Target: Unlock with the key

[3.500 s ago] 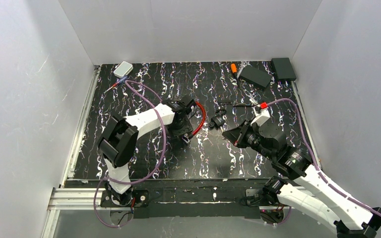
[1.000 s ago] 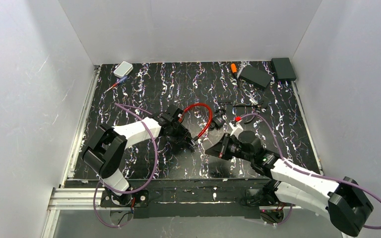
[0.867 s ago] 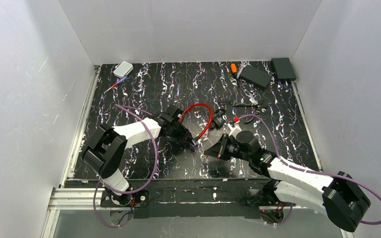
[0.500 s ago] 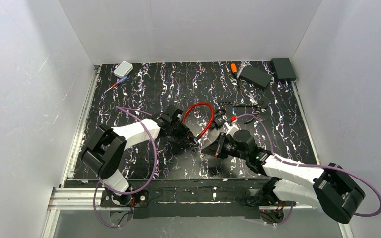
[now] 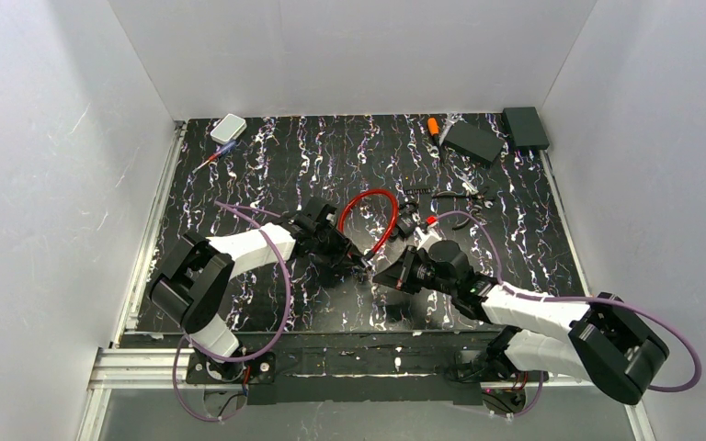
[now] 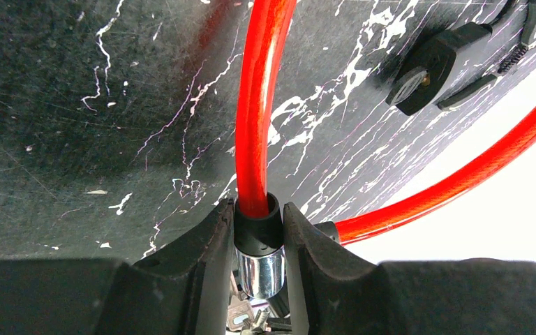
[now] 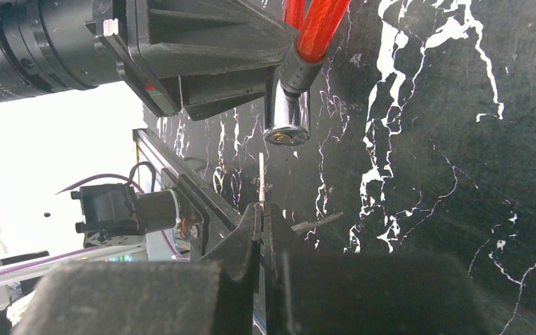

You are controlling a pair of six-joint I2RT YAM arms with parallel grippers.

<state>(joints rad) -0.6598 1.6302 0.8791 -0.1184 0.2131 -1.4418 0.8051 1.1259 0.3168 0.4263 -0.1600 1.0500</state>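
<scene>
A red cable lock loops over the black mat. My left gripper is shut on its black collar and chrome lock cylinder, holding it off the mat. In the right wrist view the cylinder faces me with its keyhole showing. My right gripper is shut on a thin key, blade edge-on, pointing at the cylinder with a short gap between them. In the top view the left gripper and the right gripper face each other at mid-table.
A black device with a cord lies on the mat beyond the cable. Small dark parts lie behind the right arm. Two black boxes, an orange tool and a white box sit along the far edge.
My right gripper has moved left and forward toward the left gripper with the key. The left gripper has lifted and turned the lock end toward it, and the red loop has shifted.
</scene>
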